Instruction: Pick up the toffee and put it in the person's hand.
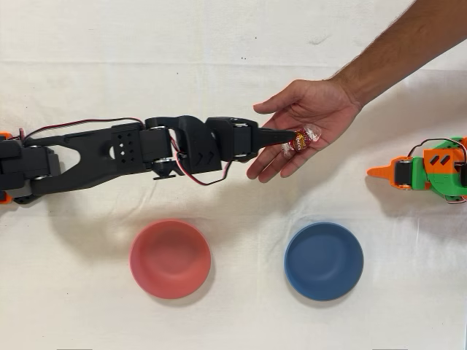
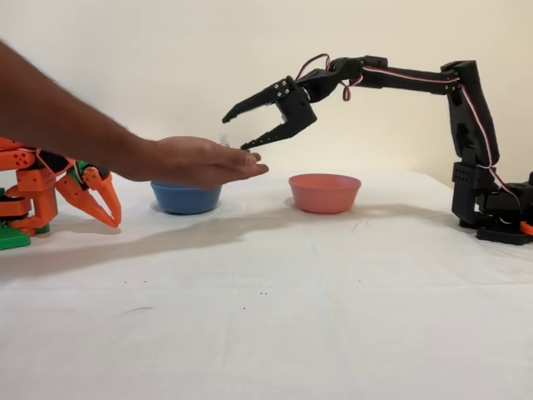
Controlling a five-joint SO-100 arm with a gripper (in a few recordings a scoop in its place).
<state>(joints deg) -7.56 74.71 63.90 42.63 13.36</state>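
Note:
The toffee (image 1: 301, 138), a dark red-brown candy in a crinkled clear wrapper, lies on the palm of the person's hand (image 1: 314, 109). In the overhead view that hand reaches in from the upper right, palm up. The black arm stretches across from the left, and my gripper (image 1: 286, 136) has its tip right at the toffee's left end. Seen from the side in the fixed view, my gripper (image 2: 235, 133) stands open over the fingers of the hand (image 2: 200, 162), jaws spread one above the other. A bit of the wrapper (image 2: 224, 140) peeks up above the palm between them.
A red bowl (image 1: 170, 258) and a blue bowl (image 1: 323, 260) sit on the white cloth nearer the front edge in the overhead view. The idle orange arm (image 1: 430, 171) rests at the right edge there. In the fixed view the person's forearm crosses above it.

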